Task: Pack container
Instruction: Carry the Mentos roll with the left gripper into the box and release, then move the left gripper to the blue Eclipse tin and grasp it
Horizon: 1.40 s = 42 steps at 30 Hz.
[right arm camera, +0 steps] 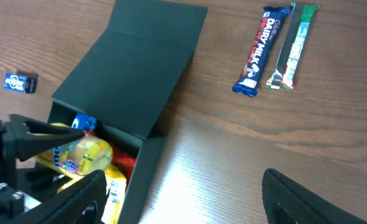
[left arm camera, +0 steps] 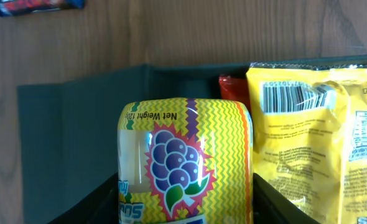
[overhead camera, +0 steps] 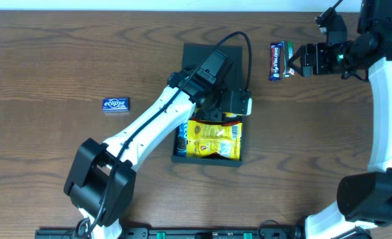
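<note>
**Left gripper holds a grape packet over the open box; right gripper waits spread by the bars**

Your left gripper [overhead camera: 226,109] is clamped on the grape packet [left arm camera: 183,162]. The right wrist view shows its black fingers on either side of it. It hangs over the far end of the container's base, where bare floor shows, so the packet looks meant for that gap. Your right gripper [right arm camera: 183,186] has its jaws spread wide and carries nothing. It hovers above the wooden table [overhead camera: 50,40] just beside the two bars, probably waiting its turn to pick one.

The container [overhead camera: 209,161] sits mid-table with its lid flap [overhead camera: 199,56] folded flat away from the base, which leaves the opening free from above. A large yellow packet [overhead camera: 212,139] lies flat across most of the near part. A red packet [left arm camera: 233,93] is tucked at its far edge, and a blue packet [overhead camera: 181,136] stands along the box's left wall. You have little room left, so judge the release carefully, as the grape packet could land on the yellow one and stop the lid closing.

Outside the box, the Dairy Milk bar [right arm camera: 258,50] and a slim green-and-white bar [right arm camera: 292,46] lie side by side, well apart from the container. The small Eclipse pack [overhead camera: 115,104] lies alone to the left, nearer your left arm.
</note>
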Motion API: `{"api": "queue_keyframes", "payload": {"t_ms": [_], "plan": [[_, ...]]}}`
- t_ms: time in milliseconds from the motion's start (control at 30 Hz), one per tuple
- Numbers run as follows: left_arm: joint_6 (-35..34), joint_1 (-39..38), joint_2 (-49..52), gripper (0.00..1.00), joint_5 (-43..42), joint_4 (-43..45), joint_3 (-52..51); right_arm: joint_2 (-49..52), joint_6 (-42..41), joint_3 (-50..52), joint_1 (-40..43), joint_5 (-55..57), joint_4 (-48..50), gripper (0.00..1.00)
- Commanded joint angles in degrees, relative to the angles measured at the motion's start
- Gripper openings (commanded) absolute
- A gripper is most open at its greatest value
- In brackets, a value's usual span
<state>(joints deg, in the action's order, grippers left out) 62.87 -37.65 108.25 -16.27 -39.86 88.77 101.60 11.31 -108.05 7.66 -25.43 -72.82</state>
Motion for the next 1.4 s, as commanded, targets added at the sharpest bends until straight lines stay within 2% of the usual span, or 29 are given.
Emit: {"api": "queue_keyframes", "payload": {"t_ms": [0, 67, 100, 133, 167, 200, 233, 267, 467, 667, 700, 800, 900, 1100, 1167, 1367], "plan": [[0.8, 0.1, 0.2, 0.06, -4.0, 0.5, 1.3, -1.2, 1.2, -1.0, 0.4, 0.2, -0.1, 0.8], [0.8, 0.1, 0.2, 0.06, -3.9, 0.5, 1.3, -1.2, 1.2, -1.0, 0.4, 0.2, -0.1, 0.8], [0.7, 0.1, 0.2, 0.18, -3.9, 0.5, 1.3, -1.2, 1.2, -1.0, 0.4, 0.2, -0.1, 0.8], [0.5, 0.1, 0.2, 0.44, -3.9, 0.5, 1.3, -1.2, 1.2, -1.0, 0.4, 0.2, -0.1, 0.8], [-0.2, 0.1, 0.2, 0.54, -3.9, 0.7, 1.3, -1.2, 1.2, -1.0, 0.4, 0.2, -0.1, 0.8], [-0.9, 0.1, 0.2, 0.6, -3.9, 0.9, 1.3, -1.2, 1.2, -1.0, 0.4, 0.2, -0.1, 0.8], [-1.6, 0.1, 0.2, 0.84, -3.9, 1.1, 1.3, -1.2, 1.2, -1.0, 0.4, 0.2, -0.1, 0.8], [-1.9, 0.1, 0.2, 0.95, -3.9, 1.2, 1.3, -1.2, 1.2, -1.0, 0.4, 0.2, -0.1, 0.8], [-6.4, 0.1, 0.2, 0.95, -3.7, 2.4, 1.3, -1.2, 1.2, -1.0, 0.4, 0.2, -0.1, 0.8], [-6.6, 0.1, -0.3, 0.95, -2.5, 3.6, 1.4, -1.2, 1.2, -1.0, 0.4, 0.2, 0.0, 0.8], [-7.6, 0.1, -0.7, 0.95, 0.0, 4.2, 1.4, -1.2, 1.2, -1.0, 0.4, 0.2, 0.0, 0.8], [-15.1, 1.5, -2.0, 0.95, 16.5, 6.4, 1.4, -1.2, 1.2, -1.0, 0.4, 0.2, 0.1, 0.8], [-25.0, 4.8, -2.2, 0.95, 24.9, 5.1, 1.4, -1.2, 1.2, -1.0, 0.4, 0.2, 0.3, 0.8], [-53.7, 16.1, -2.2, 0.95, 25.2, -4.0, 1.4, -1.2, 1.2, -1.0, 0.4, 0.2, 0.4, 0.82], [-66.9, 20.4, -2.2, 0.95, 24.4, -6.8, 1.4, -1.2, 1.2, -1.0, 0.4, 0.2, 0.7, 0.82], [-95.1, 29.7, -2.2, 0.95, 16.1, -10.6, 1.3, -1.2, 1.2, -1.0, 0.4, 0.1, 1.7, 0.86]]}}
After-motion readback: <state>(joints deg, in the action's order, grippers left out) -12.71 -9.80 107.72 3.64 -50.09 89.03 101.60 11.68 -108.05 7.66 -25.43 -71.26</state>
